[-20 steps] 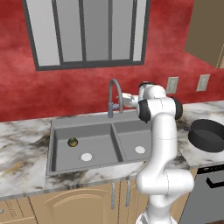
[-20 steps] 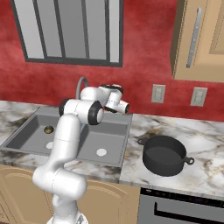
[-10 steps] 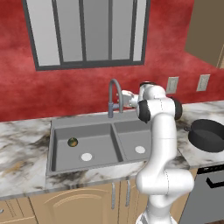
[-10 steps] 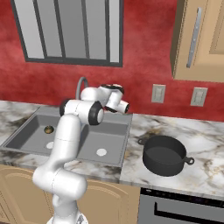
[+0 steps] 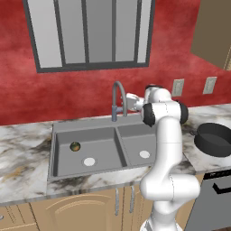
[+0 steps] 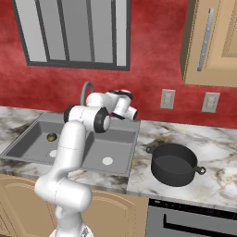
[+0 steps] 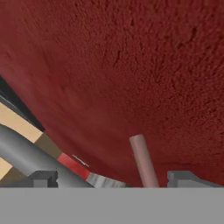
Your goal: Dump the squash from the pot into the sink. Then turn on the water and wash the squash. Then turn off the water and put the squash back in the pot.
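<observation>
From the left base view, the squash (image 5: 75,146) is sitting in the left basin of the sink (image 5: 118,134), close to the white drain (image 5: 89,161), and nothing is running from the faucet (image 5: 116,97). The arm is reaching toward the faucet's base with its gripper (image 5: 127,103) just beside it. I am counting one squash, two basins, two drains, one faucet and one pot (image 5: 215,139), which is standing well apart on the counter to the right.

From the right base view, the pot (image 6: 174,164) is sitting empty on the marble counter (image 6: 217,152) beside the sink (image 6: 131,149), and the squash (image 6: 51,137) is lying in the far basin. Two wall outlets (image 6: 167,99) are showing on the red wall.

From the hand view, the gripper (image 7: 117,178) is standing wide, holding nothing, with a thin pinkish rod (image 7: 144,161), probably the faucet handle, rising between the tips and a grey pipe (image 7: 30,156) crossing at the left. As I see it, the risk is that the wide fingers slide past that slim handle, or push the spout instead, leaving the water off and the squash unwashed.
</observation>
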